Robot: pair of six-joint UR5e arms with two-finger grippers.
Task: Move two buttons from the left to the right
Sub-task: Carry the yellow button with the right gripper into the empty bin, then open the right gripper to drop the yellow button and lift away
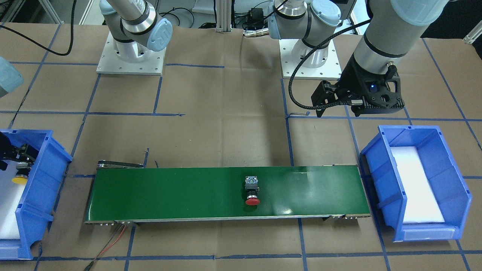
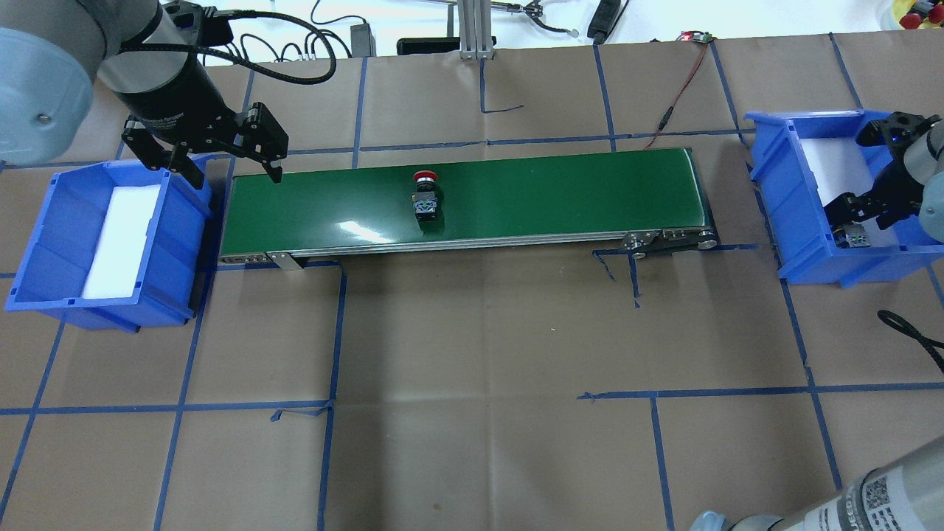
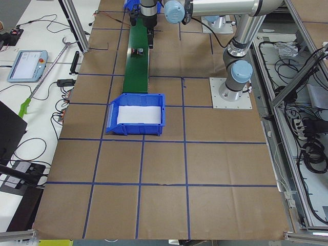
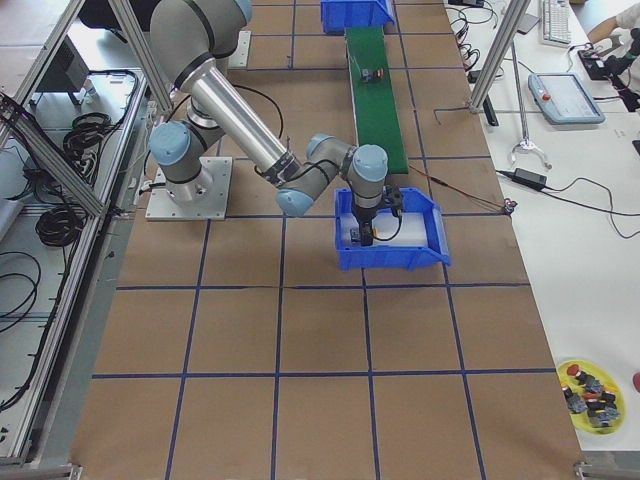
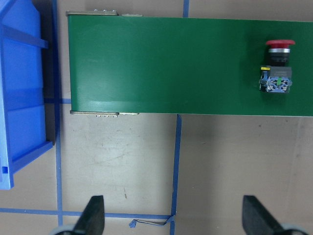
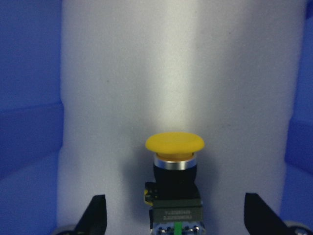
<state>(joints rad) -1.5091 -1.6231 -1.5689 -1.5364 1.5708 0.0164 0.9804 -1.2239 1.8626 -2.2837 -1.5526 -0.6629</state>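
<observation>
- Two buttons are in play. The yellow button (image 6: 174, 147) lies on the white padding inside the right bin (image 2: 771, 158). The red button (image 1: 252, 192) lies on its side about midway along the green belt (image 1: 169, 192).
- The right tool (image 6: 175, 215) hangs low in that bin, spread wide, with a finger well clear on either side of the yellow button. It grips nothing.
- The left tool (image 2: 234, 166) hovers over the tabletop (image 1: 226, 131) near the belt's left end, beside the left bin (image 2: 44, 236). It is also wide open and empty. That bin shows only its white pad.
- Judged step: the first button looks delivered, and the second is partway across.
- Next, probably: the right tool lifts clear of the bin and moves to the belt's right end. There it would close on the red button's blocky body and set it beside the yellow one.
</observation>
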